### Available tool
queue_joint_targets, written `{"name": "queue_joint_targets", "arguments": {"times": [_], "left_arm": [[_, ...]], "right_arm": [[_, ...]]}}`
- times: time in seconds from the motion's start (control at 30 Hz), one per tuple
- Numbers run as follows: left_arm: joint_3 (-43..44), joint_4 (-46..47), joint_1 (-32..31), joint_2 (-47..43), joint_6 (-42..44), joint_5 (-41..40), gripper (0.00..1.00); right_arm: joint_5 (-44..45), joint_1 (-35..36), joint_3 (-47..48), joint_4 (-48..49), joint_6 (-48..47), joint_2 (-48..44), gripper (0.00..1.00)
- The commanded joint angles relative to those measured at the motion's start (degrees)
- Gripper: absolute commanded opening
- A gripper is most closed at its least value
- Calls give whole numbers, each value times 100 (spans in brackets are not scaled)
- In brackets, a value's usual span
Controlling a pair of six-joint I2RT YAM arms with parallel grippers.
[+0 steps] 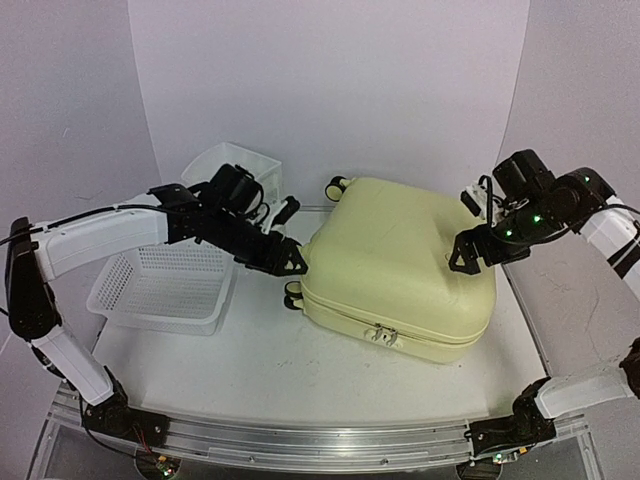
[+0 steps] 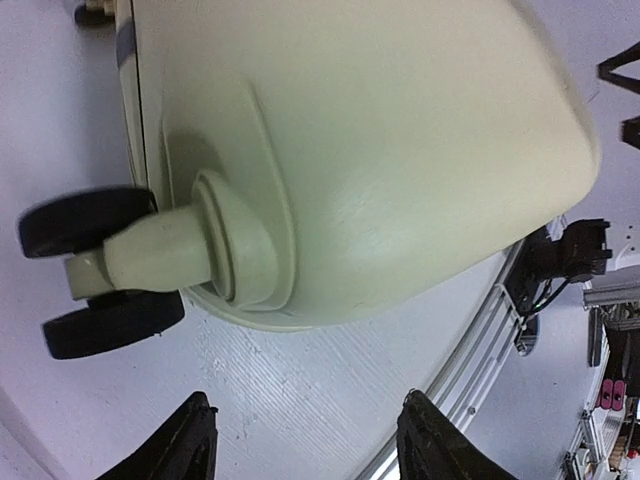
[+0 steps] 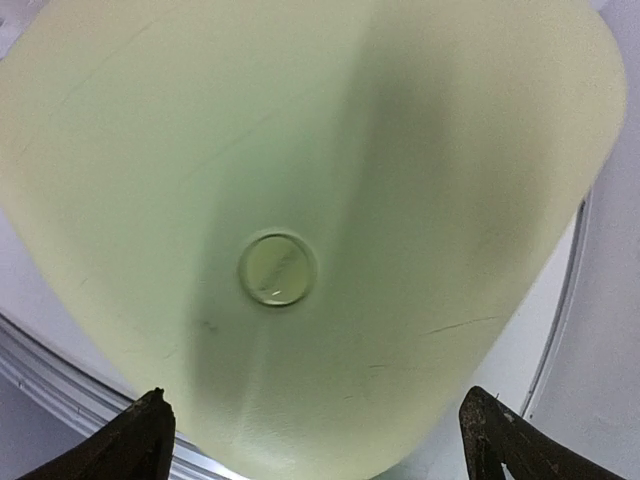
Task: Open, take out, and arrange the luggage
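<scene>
Luggage: a pale yellow hard-shell suitcase (image 1: 390,250) lies flat on the white table (image 1: 250,380), lid up and shut, between the two grippers.
Left gripper (image 1: 290,260): the fingers are apart with nothing between them. The wheeled end of the luggage is just ahead of the fingertips. In the wrist view a black twin spinner wheel (image 2: 100,265) sits beyond them, off to the left. No contact is visible.
Right gripper (image 1: 462,258): the jaws are spread wide and empty. The smooth shell fills the view straight ahead of the fingers, with a small round disc (image 3: 277,268) at its centre. Whether the tips touch the shell cannot be told.
Zip pulls (image 1: 382,335): these meet on the near edge of the case, well away from both grippers and towards the arm bases.
Basket (image 1: 160,318): white mesh, under the left forearm and behind that gripper, away from the case.
Done so far: nothing, judging by the closed zip and lowered lid. No contents are in view.
Left to do: probably unzipping, lifting the lid, then removing and arranging what is inside.
</scene>
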Motion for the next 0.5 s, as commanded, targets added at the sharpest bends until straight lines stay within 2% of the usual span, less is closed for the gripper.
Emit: {"name": "queue_joint_targets", "arguments": {"times": [0.0, 0.27, 0.47], "left_arm": [[-103, 767, -109, 194, -331, 37, 61], [944, 1049, -161, 1537, -343, 247, 57], [1793, 1059, -256, 2183, -287, 280, 60]], "right_arm": [[233, 678, 323, 93, -286, 108, 98], [221, 963, 176, 446, 115, 161, 98], [396, 961, -186, 592, 324, 20, 98]]}}
